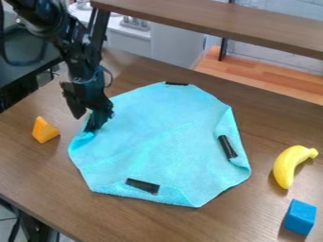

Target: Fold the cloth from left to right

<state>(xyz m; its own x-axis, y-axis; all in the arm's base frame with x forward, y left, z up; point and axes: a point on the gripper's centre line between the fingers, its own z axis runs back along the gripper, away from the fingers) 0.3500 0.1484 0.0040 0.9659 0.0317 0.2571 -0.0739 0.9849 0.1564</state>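
The light blue cloth (161,142) lies spread on the wooden table, with black strips near its top, right and bottom edges. Its right corner is folded inward, and its bottom edge is turned up around the strip there. At the cloth's left edge, the black gripper (87,119) hangs down low. The cloth is bunched just below it, and the gripper hides part of that edge.
An orange wedge (44,130) sits left of the cloth. To the right are a yellow banana (290,164) and, nearer the front, a blue block (300,217). A brown shelf (221,21) crosses above the table's back edge.
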